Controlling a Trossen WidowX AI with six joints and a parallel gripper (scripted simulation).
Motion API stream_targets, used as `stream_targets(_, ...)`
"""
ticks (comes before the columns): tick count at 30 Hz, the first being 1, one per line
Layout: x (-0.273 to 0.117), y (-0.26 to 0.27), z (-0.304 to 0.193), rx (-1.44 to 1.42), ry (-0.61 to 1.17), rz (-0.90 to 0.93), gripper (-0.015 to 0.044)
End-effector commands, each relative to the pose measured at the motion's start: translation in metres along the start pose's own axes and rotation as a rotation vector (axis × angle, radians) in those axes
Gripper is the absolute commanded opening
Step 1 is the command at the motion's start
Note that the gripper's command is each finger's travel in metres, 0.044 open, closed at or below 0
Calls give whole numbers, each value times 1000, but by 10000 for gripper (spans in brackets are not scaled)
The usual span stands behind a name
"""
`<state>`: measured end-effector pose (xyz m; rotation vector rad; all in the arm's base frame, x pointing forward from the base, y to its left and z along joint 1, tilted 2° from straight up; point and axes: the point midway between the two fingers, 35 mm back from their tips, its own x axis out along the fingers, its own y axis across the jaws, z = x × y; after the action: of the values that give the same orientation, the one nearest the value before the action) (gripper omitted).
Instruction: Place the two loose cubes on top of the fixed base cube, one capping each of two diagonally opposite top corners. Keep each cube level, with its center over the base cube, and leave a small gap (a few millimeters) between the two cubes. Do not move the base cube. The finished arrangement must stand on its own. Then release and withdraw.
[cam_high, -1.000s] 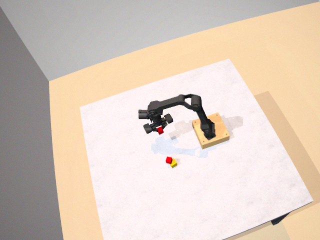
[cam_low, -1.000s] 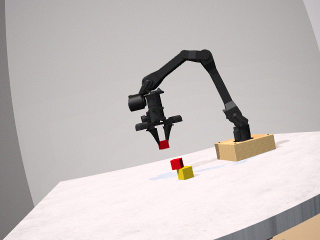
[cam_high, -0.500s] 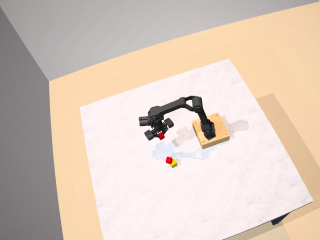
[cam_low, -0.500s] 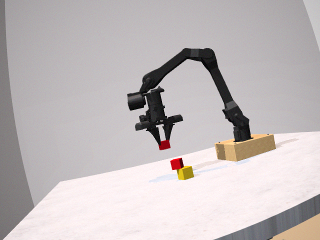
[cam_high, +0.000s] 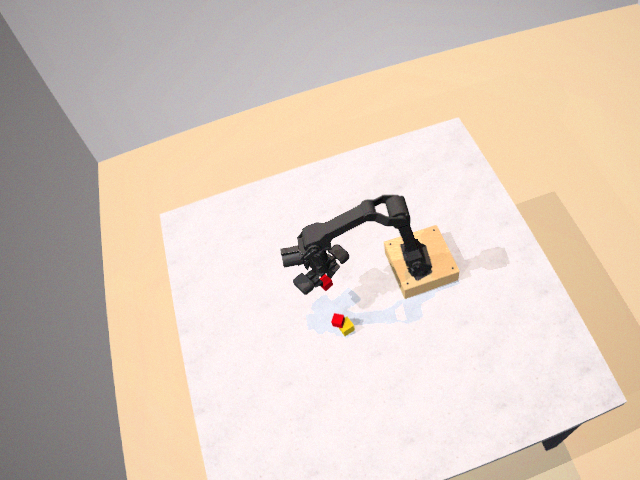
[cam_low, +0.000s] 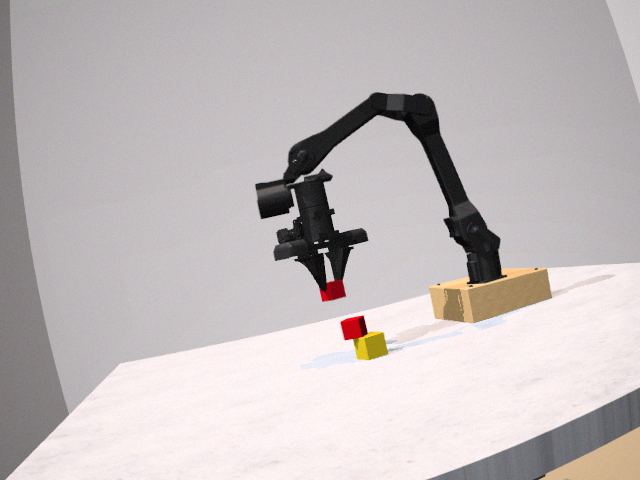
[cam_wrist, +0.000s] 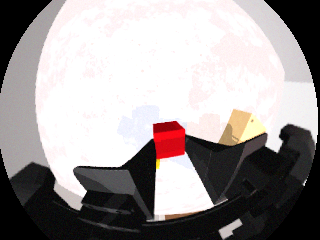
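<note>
Pinching a red cube between its two fingertips, the black gripper (cam_high: 321, 279) (cam_low: 332, 285) (cam_wrist: 170, 142) points downward and holds its load in the air, clear of the tabletop. The largest thing around it is a pale, marbled white table (cam_high: 361, 387) (cam_low: 232, 413) (cam_wrist: 115, 65), whose surface spreads beneath everything else. Next in size comes the black jointed arm (cam_high: 346, 219) (cam_low: 346, 124) that carries the gripper; it rises from its mount, bends at a high elbow and reaches across the table. Its foot stands on a light wooden block (cam_high: 442, 242) (cam_low: 511, 297) (cam_wrist: 240, 125), a thick rectangular slab with small dark dots near its corners. Smallest are the three cubes, which look alike in size. A yellow base cube (cam_high: 347, 326) (cam_low: 373, 346) (cam_wrist: 158, 164) sits on the table, well apart from the wooden block; in the wrist view only a sliver of it shows. On top of it rests a red cube, the placed one (cam_high: 337, 320) (cam_low: 353, 327), set over one corner so that part of it overhangs and part of the yellow top is uncovered. The held red cube (cam_high: 325, 282) (cam_low: 332, 290) (cam_wrist: 169, 140) is higher than this pair, apart from both, with its lower portion sticking out below the fingertips.
</note>
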<state>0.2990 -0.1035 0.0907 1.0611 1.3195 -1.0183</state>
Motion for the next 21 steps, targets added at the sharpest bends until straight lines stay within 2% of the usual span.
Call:
stream_targets(1, -1, 5, -13, -59, -2, 7, 105)
stream_targets(21, 0, 19, -64, -283, 0, 4, 105)
